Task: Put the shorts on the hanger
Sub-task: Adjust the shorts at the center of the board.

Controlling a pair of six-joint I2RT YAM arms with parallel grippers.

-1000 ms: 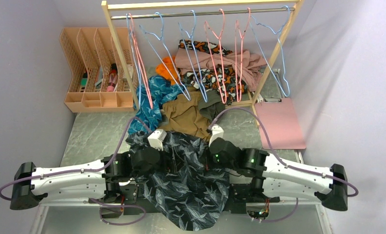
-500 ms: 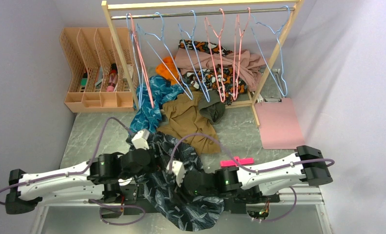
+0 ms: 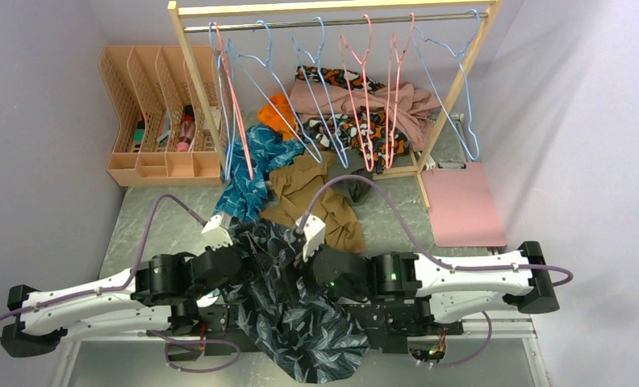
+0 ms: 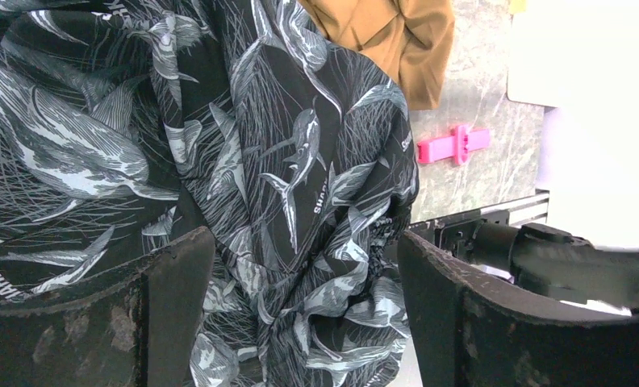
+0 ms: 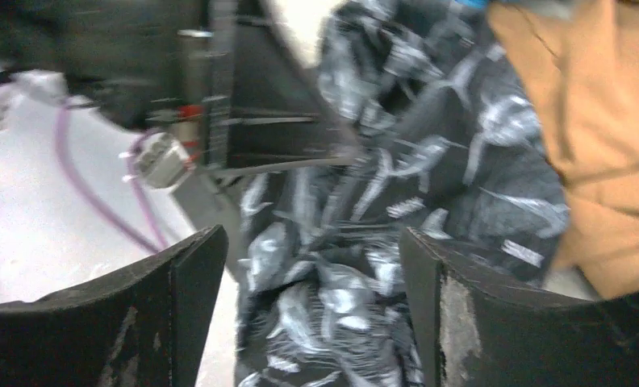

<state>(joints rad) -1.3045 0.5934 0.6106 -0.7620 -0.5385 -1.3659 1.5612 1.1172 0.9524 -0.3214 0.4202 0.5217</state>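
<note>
Left gripper (image 4: pixel 304 242): jaws wide apart, clamping nothing, just above the shorts (image 4: pixel 244 161) bunched beneath. Right gripper (image 5: pixel 310 242): likewise spread, over the same cloth, brown garment (image 5: pixel 607 145) just beside. Hanger (image 3: pixel 275 109): well beyond both, hooked on the rail (image 3: pixel 340 20).

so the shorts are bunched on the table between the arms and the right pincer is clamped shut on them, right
Not quite: the right pincer is open, its fingers spread wide, as the right wrist view shows. The shorts are bunched on the table between the arms.
</note>
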